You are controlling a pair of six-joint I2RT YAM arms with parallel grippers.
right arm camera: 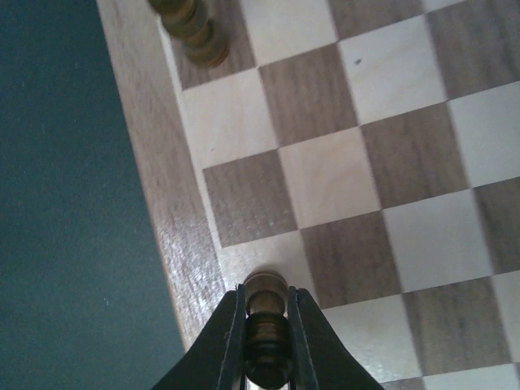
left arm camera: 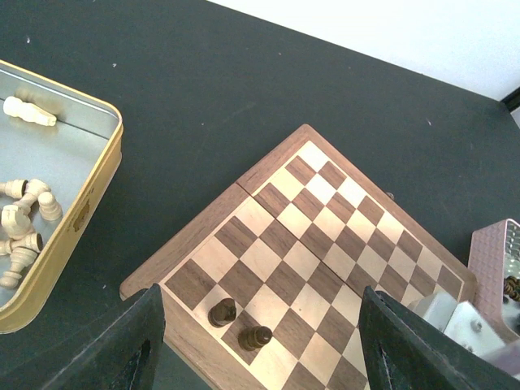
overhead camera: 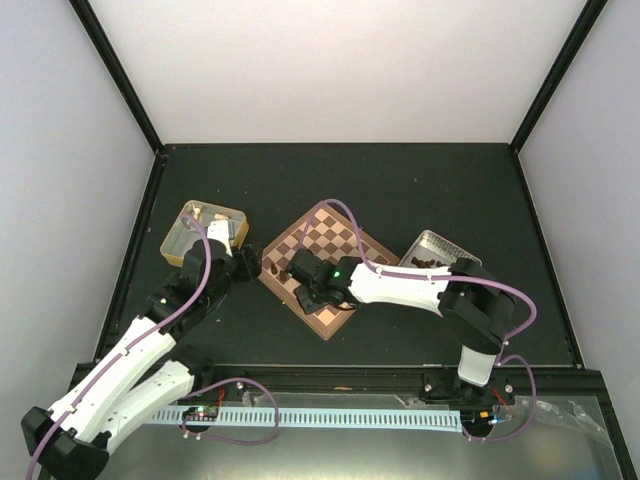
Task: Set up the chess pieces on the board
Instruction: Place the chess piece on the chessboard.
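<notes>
Right pincer [right arm camera: 266,307] clamped on a dark piece [right arm camera: 265,286] at the board [right arm camera: 341,187] edge; second piece [right arm camera: 193,28] ahead-left. Left pincer [left arm camera: 260,325] spread wide and empty, board beyond its fingers.

A robotics laboratory cell is indicated: a dark table [overhead camera: 400,190] is enclosed by white panels [overhead camera: 330,70]; a slotted cable duct [overhead camera: 340,417] is mounted at 6 o'clock.
</notes>
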